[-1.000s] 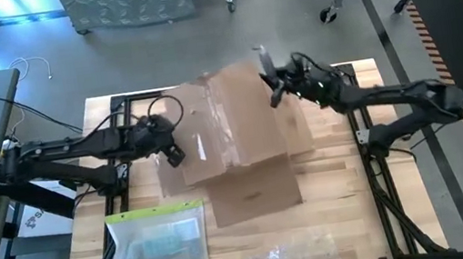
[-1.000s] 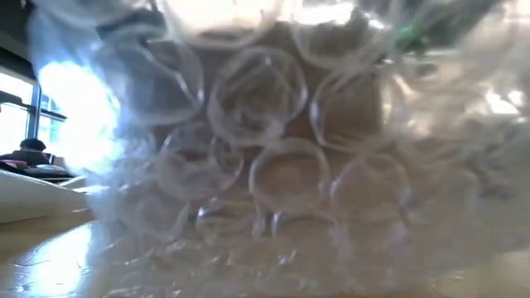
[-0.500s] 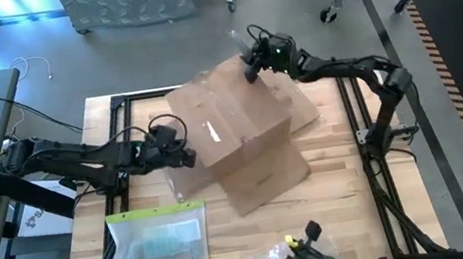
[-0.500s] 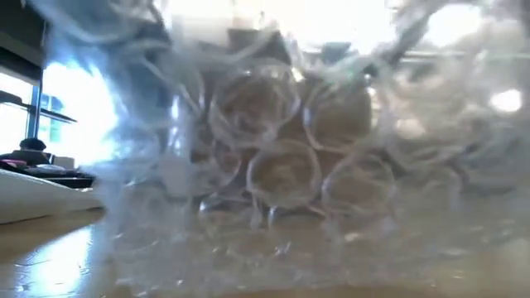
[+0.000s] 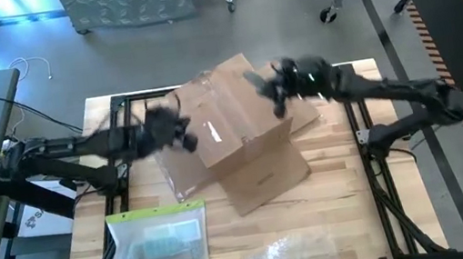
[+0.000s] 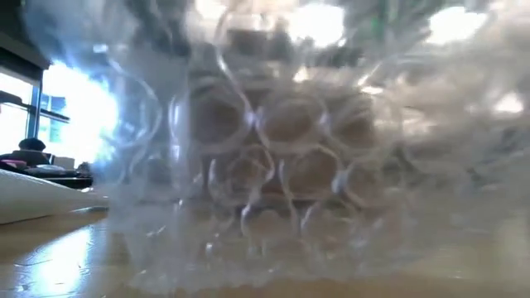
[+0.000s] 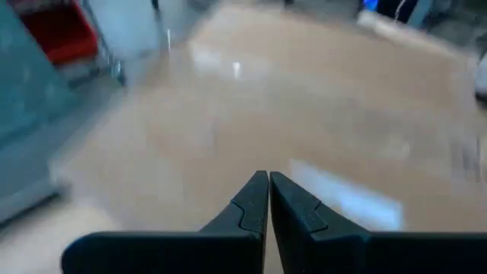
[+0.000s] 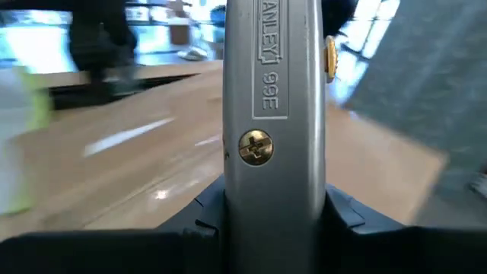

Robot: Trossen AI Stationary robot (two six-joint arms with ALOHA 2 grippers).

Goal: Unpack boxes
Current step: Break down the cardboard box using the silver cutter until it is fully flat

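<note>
The brown cardboard box (image 5: 237, 133) stands skewed at the table's middle, one flap (image 5: 267, 179) lying flat toward the near edge. My right gripper (image 5: 270, 90) hovers over the box's far right top, shut on a grey metal utility knife (image 8: 270, 84). My left gripper (image 5: 185, 139) is shut with nothing between its fingers (image 7: 268, 183). It sits at the box's left side, with blurred cardboard right ahead in the left wrist view. My right gripper pinches the knife's grey body (image 8: 259, 171) between its two fingers (image 8: 341, 211), one on each narrow edge. The knife reaches forward past the fingertips, lifted over the box top. Whether its tip touches the cardboard I cannot tell. My left gripper's shut tips are at the box's left wall; I cannot tell whether they touch it.
A flat clear sleeve with a yellow edge (image 5: 158, 243) lies near the front left. Crinkly clear film (image 5: 288, 251) lies at the front edge, and bubble wrap (image 6: 273, 174) fills the low view, with the box dim behind it.
The box has turned about on the table, its near flap swinging toward the right. My right gripper swung with the knife toward the far edge, then came back over the box top. My left gripper has gone a little toward the box and risen.
</note>
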